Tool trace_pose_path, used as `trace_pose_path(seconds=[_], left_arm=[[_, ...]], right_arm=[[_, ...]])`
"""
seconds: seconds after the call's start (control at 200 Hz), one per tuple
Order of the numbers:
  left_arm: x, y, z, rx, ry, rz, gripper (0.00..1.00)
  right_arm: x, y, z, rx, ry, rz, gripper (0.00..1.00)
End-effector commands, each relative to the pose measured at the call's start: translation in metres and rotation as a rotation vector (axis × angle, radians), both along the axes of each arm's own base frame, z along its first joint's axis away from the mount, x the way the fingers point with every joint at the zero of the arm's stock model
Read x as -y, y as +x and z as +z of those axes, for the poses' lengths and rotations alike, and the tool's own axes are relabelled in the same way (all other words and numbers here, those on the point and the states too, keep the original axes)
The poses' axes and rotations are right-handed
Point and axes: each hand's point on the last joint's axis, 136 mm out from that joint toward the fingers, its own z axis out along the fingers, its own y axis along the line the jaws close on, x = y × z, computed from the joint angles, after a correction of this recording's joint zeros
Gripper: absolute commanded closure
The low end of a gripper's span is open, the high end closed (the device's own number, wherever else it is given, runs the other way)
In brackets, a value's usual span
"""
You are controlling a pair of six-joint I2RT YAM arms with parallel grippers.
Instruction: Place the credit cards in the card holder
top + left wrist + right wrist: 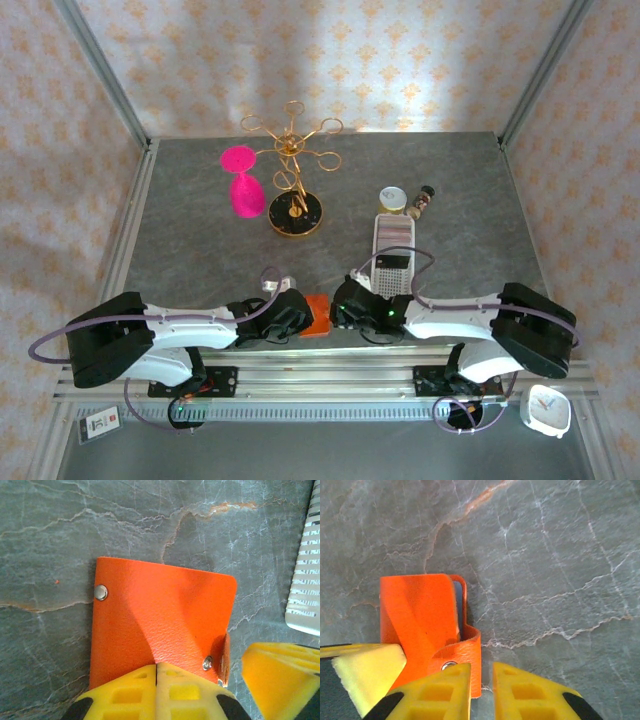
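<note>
The orange card holder [160, 615] lay folded shut and flat on the grey stone table [60, 540], near the front edge, right between the two arms. The left gripper [156, 667] had its yellow fingers pressed tight together, with the tips at the near edge of the card holder. I could not tell if they pinched it. The right gripper [481, 667] had its fingers a little bit apart, just beside the small strap [462, 652] on the holder's side. A thin grey-blue edge [456, 607] peeked out of the fold, but I could not tell if it was a card. A long white grater [305, 580] lay close by on the right.
</note>
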Motion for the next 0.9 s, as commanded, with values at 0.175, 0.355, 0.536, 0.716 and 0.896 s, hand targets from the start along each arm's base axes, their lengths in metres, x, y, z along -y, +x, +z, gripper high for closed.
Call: trace_pose_path(seconds=[0.175,0.355,0.536,0.716,0.896], left_arm=[[-0.019,-0.016,-0.027,-0.059,0.104,-0.018,1.0],[-0.018,-0.016,-0.026,-0.058,0.102,-0.02,1.0],[-0.018,-0.016,-0.026,-0.057,0.103,-0.02,1.0],[-0.018,-0.016,-0.026,-0.057,0.102,-0.02,1.0],[-0.017,-0.015,-0.024,-0.051,0.099,-0.018,1.0]], right_arm=[[-0.008,0.0,-0.007,-0.024,0.034,0.002,0.8],[-0.008,0.001,-0.007,-0.021,0.042,0.0,0.8],[-0.009,0.0,-0.01,-0.025,0.04,0.002,0.8],[-0.011,0.0,-0.01,-0.029,0.049,0.004,0.79],[-0.005,-0.004,-0.024,-0.061,-0.008,0.013,0.8]])
